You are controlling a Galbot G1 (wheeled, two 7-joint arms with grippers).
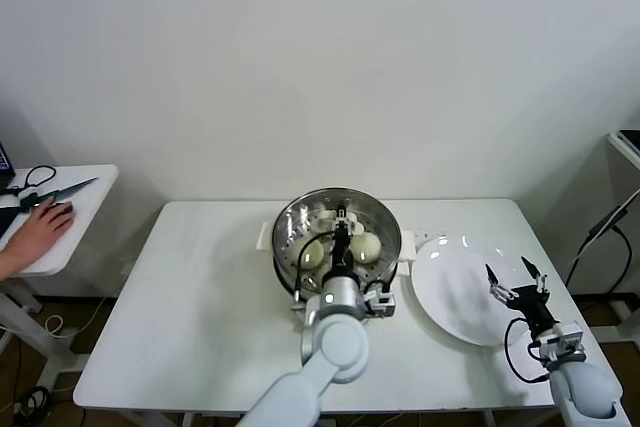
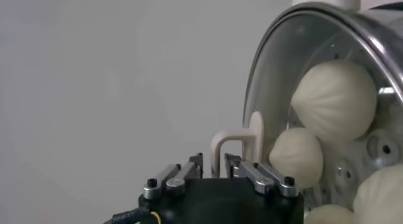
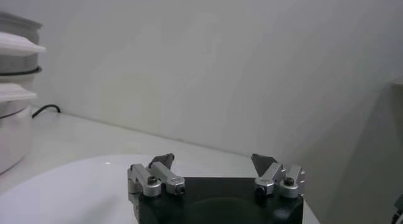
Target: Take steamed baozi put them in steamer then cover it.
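Left pincer (image 1: 343, 219) opens by the lid (image 2: 264, 106) over steamer (image 1: 290, 217); right pincer (image 1: 515, 277) gapes above plate (image 1: 450, 297).

No text, label, brand, number or sign can be read in any of the views.
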